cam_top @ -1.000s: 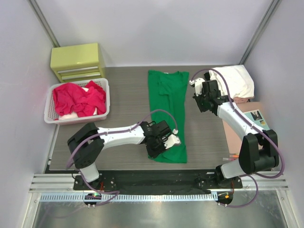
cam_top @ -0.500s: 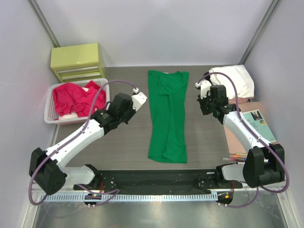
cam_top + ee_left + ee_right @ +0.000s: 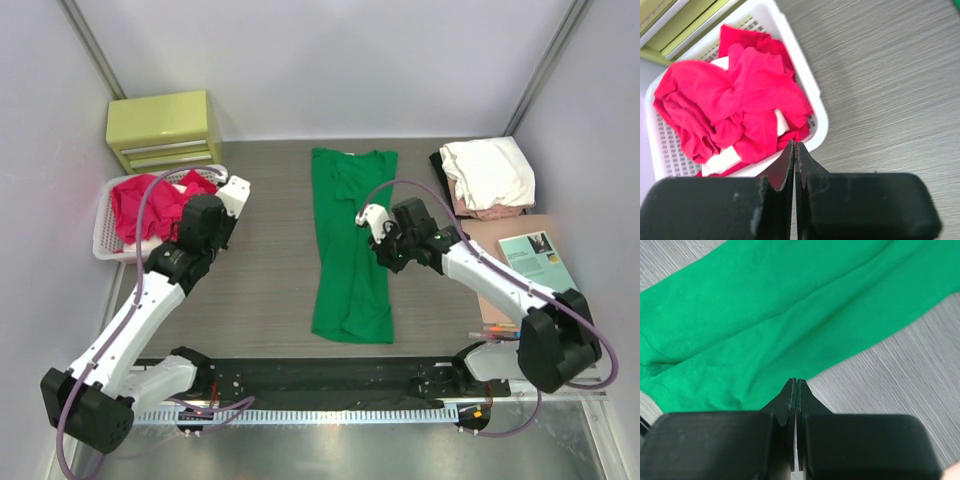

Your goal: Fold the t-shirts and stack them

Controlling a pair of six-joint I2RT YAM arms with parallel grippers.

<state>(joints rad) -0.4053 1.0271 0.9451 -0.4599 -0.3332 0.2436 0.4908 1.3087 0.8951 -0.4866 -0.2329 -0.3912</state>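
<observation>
Grippers first. Left gripper [image 3: 795,149]: fingers pressed flat together, nothing between them. In the wrist view its tips line up with the rim of the white basket [image 3: 821,116], at the side nearest the open table. I cannot tell whether they touch the rim.

Right gripper [image 3: 796,385]: clenched too, and empty. The tips sit right at the long edge of the green shirt [image 3: 352,240], about halfway along its right side, where cloth meets bare wood. I cannot tell from the wrist view whether there is contact with the cloth.

Task items: the green shirt lies flat in the middle of the table [image 3: 270,285] as a long narrow strip, collar toward the far wall, hem toward my bases. Red shirts [image 3: 150,208] are heaped in the basket at the left, with some white cloth showing under them. At the far right corner is a stack with a white shirt [image 3: 490,170] on top; pink and black cloth shows at its edges.

Room: there is a wide bare band of table between the basket and the green shirt, and a narrower one between the shirt and the right stack. A yellow-green drawer chest [image 3: 163,130] stands behind the basket. A teal book [image 3: 535,258] lies near the right edge.
</observation>
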